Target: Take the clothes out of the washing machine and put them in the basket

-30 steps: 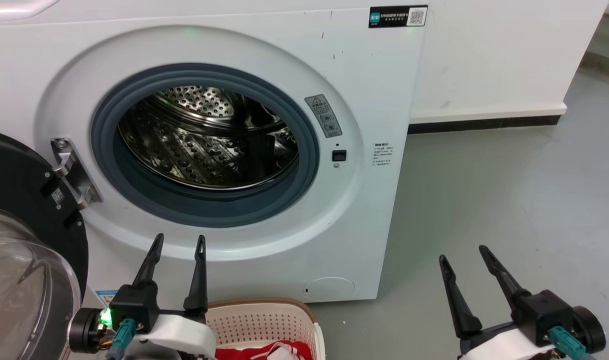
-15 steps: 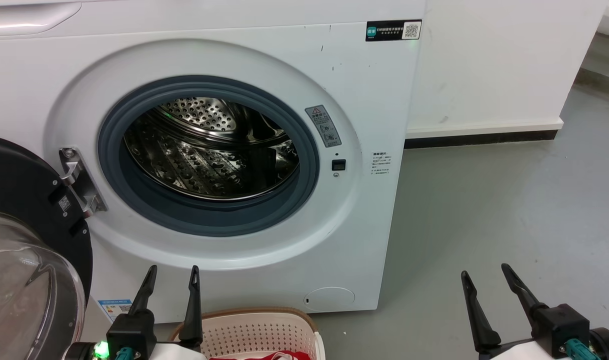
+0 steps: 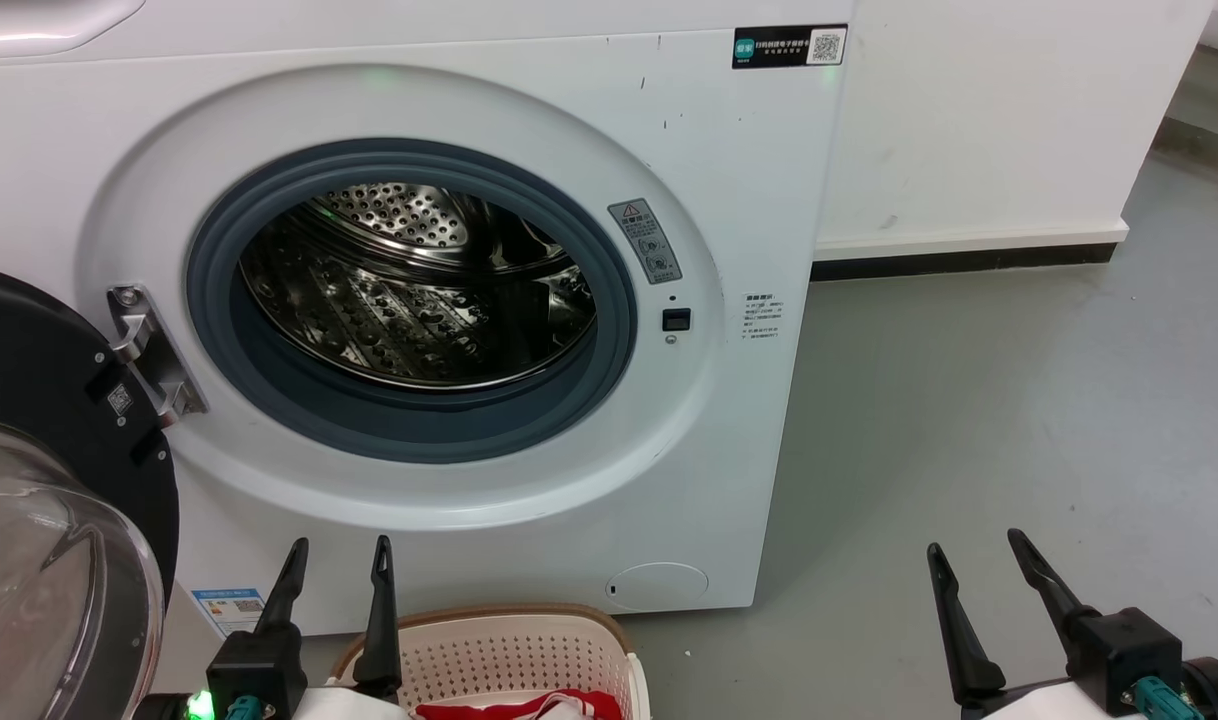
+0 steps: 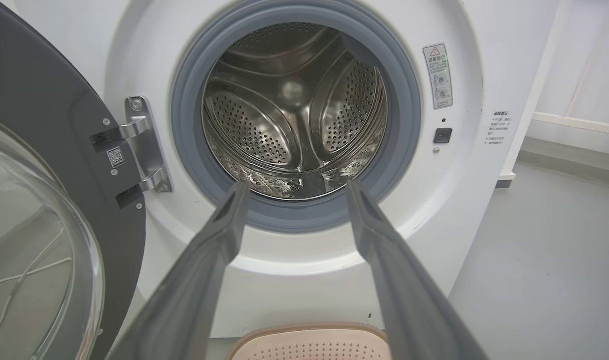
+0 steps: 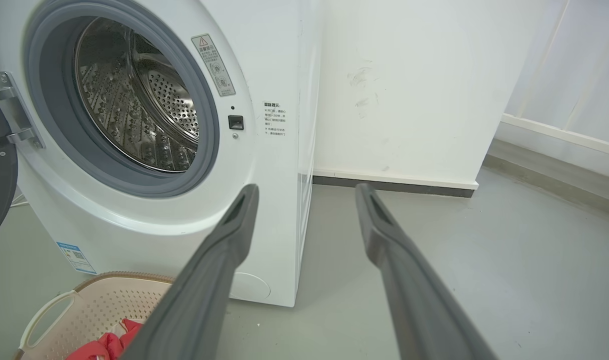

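The white washing machine (image 3: 729, 180) stands in front of me with its door (image 3: 39, 400) swung open to the left. Its steel drum (image 3: 409, 290) shows bare metal. The cream basket (image 3: 509, 650) sits on the floor below the porthole, and red clothes (image 3: 529, 708) lie in it. In the right wrist view the red clothes (image 5: 112, 342) lie in the basket (image 5: 84, 305). My left gripper (image 3: 337, 552) is open in front of the machine, well above the basket, holding nothing. My right gripper (image 3: 974, 550) is open over the bare floor to the right, holding nothing.
The glass bowl of the open door (image 3: 49, 570) bulges out close to my left arm. Grey floor (image 3: 969, 400) stretches right of the machine to a white wall (image 3: 969, 120) with a dark skirting strip.
Both grippers have drawn back toward the bottom of the head view and stay open. The head camera shifted a little, so the machine sits differently in the picture.
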{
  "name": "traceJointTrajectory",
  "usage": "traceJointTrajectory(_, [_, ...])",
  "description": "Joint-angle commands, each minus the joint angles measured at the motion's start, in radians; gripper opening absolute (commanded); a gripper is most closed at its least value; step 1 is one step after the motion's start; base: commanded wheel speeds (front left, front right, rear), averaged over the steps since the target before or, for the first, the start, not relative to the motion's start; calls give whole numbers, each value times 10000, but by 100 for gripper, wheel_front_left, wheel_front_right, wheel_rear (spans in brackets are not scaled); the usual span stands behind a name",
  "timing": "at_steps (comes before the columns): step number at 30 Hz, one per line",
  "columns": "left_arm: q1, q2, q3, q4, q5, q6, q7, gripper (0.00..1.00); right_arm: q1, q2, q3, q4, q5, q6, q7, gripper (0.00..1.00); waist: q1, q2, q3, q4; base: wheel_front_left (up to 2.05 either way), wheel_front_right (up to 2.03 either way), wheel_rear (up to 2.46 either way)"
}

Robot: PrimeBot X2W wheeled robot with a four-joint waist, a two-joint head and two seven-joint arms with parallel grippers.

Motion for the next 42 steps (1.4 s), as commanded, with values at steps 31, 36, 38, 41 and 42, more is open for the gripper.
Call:
traceJointTrajectory(31, [-369,-216,435,694,-2569,-329,462,0,-430,-175,31,731,3016,1,57,0,0,0,199,92,0,0,0])
traceJointTrajectory(36, [-484,-281,574,765,-3427,-474,656,0,-621,-228,11,926,4039,1,114,0,0,0,237,116,0,0,0])
traceJointTrajectory(38, [-533,-307,627,794,-3755,-531,731,0,-694,-246,0,994,4430,0,138,0,0,0,253,125,0,0,0])
traceJointTrajectory(41, [-610,-342,704,837,-4235,-610,843,0,-787,-270,-17,1095,4996,0,168,0,0,0,276,140,0,0,0])
traceJointTrajectory(42, [-632,-353,730,852,-4390,-640,876,0,-820,-278,-24,1129,5177,0,181,0,0,0,284,145,0,0,0])
